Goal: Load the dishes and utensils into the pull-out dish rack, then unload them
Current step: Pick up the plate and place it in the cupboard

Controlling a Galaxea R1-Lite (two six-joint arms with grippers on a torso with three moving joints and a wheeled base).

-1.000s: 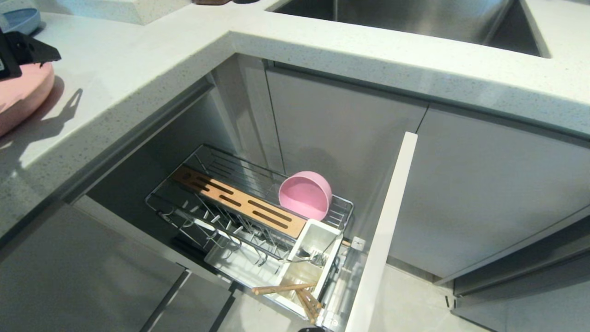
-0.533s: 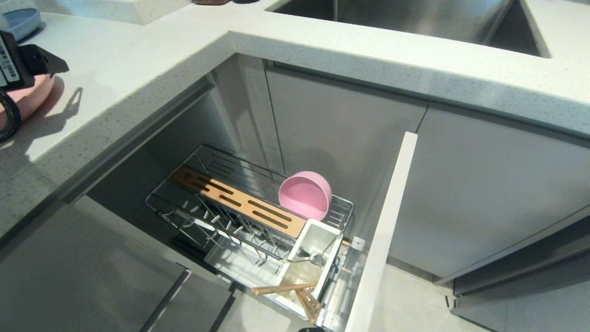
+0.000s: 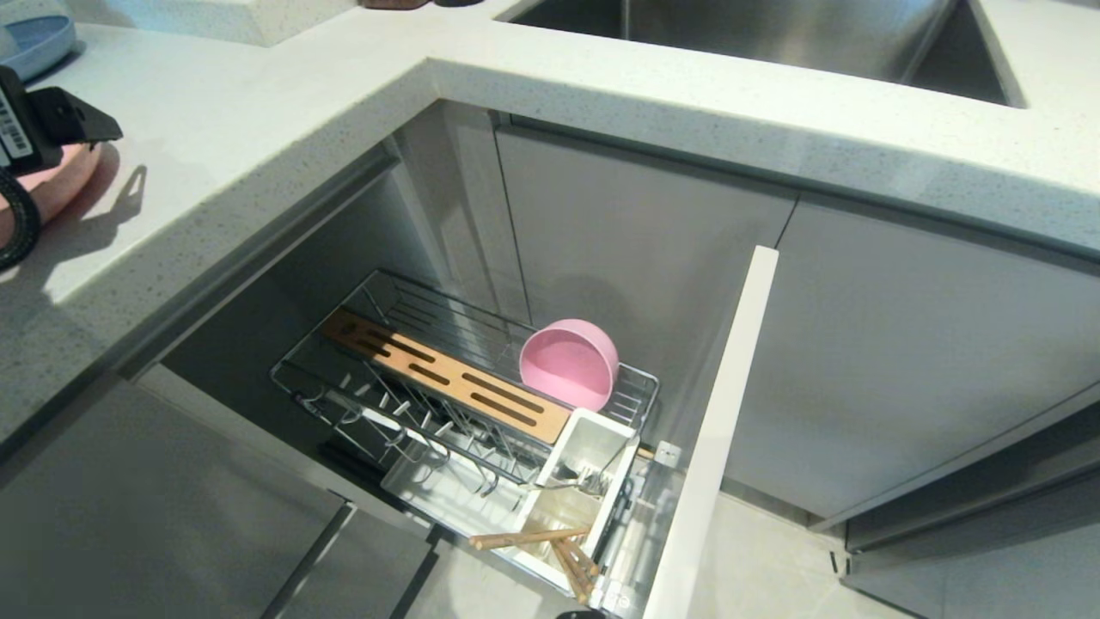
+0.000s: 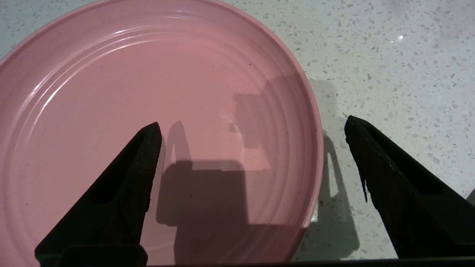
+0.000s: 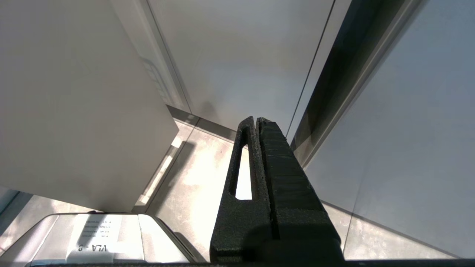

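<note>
Speckled white countertop wraps an open corner cabinet. Below it, pull-out dish rack stands extended. Pink plate lies flat on the counter at far left. Left gripper hovers over the plate's rim, fingers spread wide, one either side of the edge. Pink bowl tilted in the rack's rear corner. Chopsticks in the white caddy; fork there too, probably. Right gripper parked low, fingers pressed together.

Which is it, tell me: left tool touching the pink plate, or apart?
Apart. In the left wrist view the open left tool straddles the pink plate rim, but its shadows fall clear of the fingertips.
</note>
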